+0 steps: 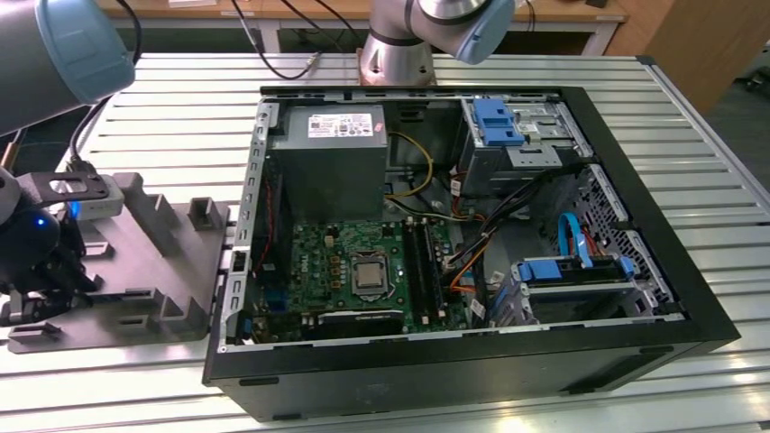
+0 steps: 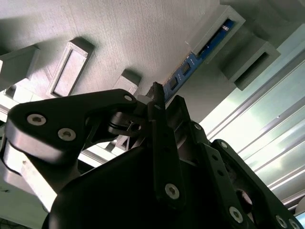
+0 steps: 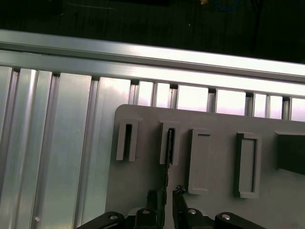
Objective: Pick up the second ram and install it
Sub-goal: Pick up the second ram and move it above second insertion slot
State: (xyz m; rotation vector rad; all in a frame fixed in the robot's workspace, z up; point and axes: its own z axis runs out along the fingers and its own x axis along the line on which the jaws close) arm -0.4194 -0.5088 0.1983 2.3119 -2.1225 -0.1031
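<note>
- One second ram (image 3: pixel 167 162) stands on its edge in a slot of the gray holder (image 3: pixel 219 126); I count more than four raised slots.
- One gripper (image 3: pixel 166 194) straddles it, slightly open, not yet pinching.

second ram (image 2: pixel 190 61), thin blue stick (dark chips), apparently upright in holder (image 2: pixel 143 28) slot

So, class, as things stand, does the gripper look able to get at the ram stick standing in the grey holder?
Probably yes. The gripper is lined up right at the ram stick, which stands on edge in its slot of the grey holder with its upper edge exposed, and nothing lies between them.
</note>
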